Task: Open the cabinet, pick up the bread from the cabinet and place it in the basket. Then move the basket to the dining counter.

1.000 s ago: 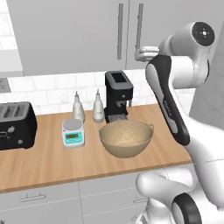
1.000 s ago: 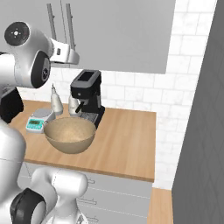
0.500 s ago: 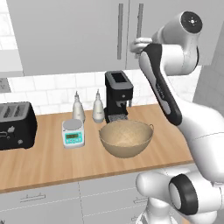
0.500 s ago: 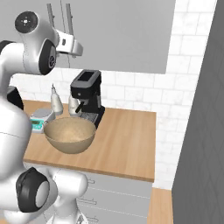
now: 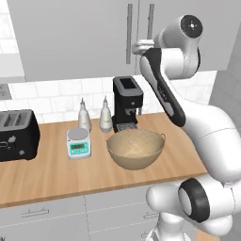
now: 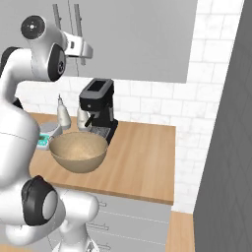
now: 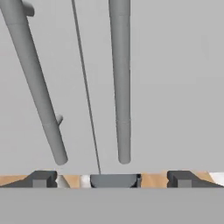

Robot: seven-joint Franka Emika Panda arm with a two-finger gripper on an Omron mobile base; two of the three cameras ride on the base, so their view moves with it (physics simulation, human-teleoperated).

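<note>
Step in hand, by the look of it: opening the cabinet [image 5: 84,37], both doors shut, so the bread presumably behind them and out of sight. Claw [image 7: 112,178] spread wide, pinching nothing, raised close in front of the doors near the cabinet's lower edge, with the right-hand bar handle [image 7: 120,83] standing between the two tips and the left-hand handle [image 7: 37,83] slanting off to the side. Best done by easing forward until that bar sits fully between the tips, low on its length, then pressing together squarely and pulling along the door's own arc, not straight back, so the grip neither slips nor twists. Worth keeping the elbow high over the basket [image 5: 135,148], resting near the front edge of the surface [image 5: 42,174] just ahead of the coffee machine [image 5: 127,101], beside the scale [image 5: 78,142] and the two bottles [image 5: 94,115]. Against the earlier frames: arm lifted and swung inward to the handles, wrist nearer the doors; basket, toaster [image 5: 18,134] and the rest unmoved
</note>
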